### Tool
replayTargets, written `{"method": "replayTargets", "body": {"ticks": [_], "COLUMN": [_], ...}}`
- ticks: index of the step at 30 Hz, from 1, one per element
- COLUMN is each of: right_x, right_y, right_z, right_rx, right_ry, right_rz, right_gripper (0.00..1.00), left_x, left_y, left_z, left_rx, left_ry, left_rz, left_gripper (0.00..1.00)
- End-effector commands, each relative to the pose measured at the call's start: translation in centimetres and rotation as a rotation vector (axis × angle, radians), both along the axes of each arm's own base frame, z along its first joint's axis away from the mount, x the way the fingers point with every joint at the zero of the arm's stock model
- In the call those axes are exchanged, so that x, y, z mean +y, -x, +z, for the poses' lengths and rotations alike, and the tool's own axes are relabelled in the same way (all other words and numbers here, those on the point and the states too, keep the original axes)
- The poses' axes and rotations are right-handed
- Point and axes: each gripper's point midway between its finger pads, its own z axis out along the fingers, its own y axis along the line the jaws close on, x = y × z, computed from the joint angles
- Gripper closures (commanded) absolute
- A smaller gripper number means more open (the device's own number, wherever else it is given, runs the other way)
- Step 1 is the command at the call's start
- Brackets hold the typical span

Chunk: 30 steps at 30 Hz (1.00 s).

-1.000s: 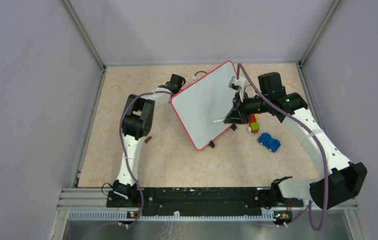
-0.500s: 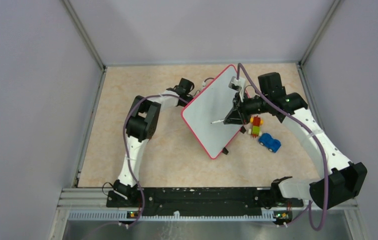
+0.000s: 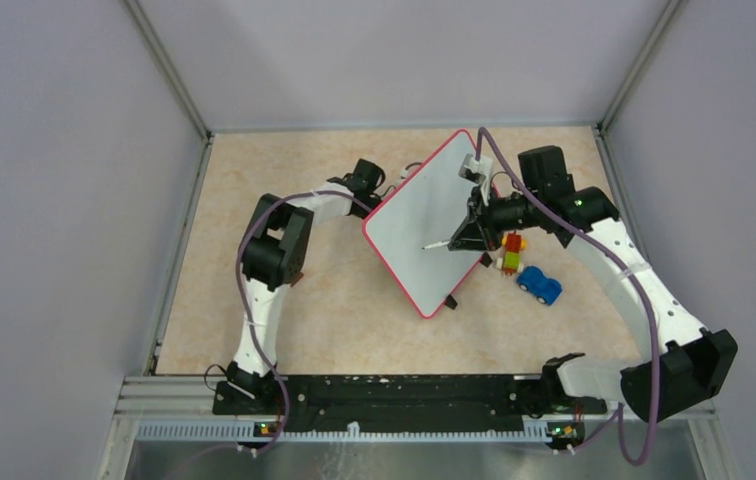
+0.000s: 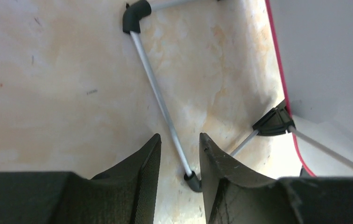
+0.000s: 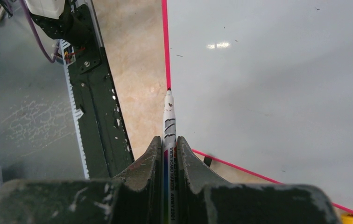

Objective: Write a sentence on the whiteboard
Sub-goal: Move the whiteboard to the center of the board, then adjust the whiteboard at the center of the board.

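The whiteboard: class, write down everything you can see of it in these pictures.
The whiteboard is a blank white rectangle with rounded corners and a thin red-pink rim, turned diagonally mid-table. It stands raised on thin metal rods with black fittings. The left end effector straddles one rod behind it; the right end effector holds a marker over its face.

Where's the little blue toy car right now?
Top view: the small blue toy car sits right of the pink-rimmed whiteboard, beside the red-and-yellow toy blocks, on their near side.

Light bright, even, from overhead; shadows soft. Small glare spot on whiteboard (image 5: 268,93), upper centre of right wrist view.
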Motion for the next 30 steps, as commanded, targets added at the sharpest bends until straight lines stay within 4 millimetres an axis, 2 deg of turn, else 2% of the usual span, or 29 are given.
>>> {"method": "replayTargets", "body": {"ticks": [1,6,11,14,16,20,24,30], "right_x": [0.3,0.3,0.3,0.3,0.3,0.4,0.5,0.8], "right_y": [0.6,0.7,0.7,0.6,0.6,0.6,0.5,0.3], "right_z": [2.1,2.2,2.3,2.3,2.2,2.2,2.1,2.3], "right_rx": [-0.073,-0.073,-0.072,-0.070,-0.069,-0.065,-0.058,-0.047], "right_ry": [-0.037,-0.043,-0.046,-0.044,-0.044,-0.050,-0.051,-0.064], "right_rz": [0.032,0.033,0.031,0.027,0.025,0.025,0.022,0.020], "right_gripper": [1.00,1.00,1.00,1.00,1.00,1.00,1.00,1.00], "left_x": [3.0,3.9,5.8,6.3,6.1,6.2,5.3,3.7], "left_y": [1.2,3.6,2.9,3.2,4.0,3.8,4.6,5.4], "left_z": [-1.4,-1.0,-2.7,-3.0,-2.0,0.6,2.8,2.8], "left_rx": [-0.045,0.033,-0.046,-0.037,0.010,0.081,0.070,0.087], "left_ry": [-0.163,-0.126,-0.248,-0.259,-0.165,0.008,0.090,0.096], "left_rz": [0.014,-0.016,0.045,0.041,0.033,0.059,0.035,0.037], "left_gripper": [0.57,0.60,0.56,0.63,0.68,0.83,0.90,0.93]}}
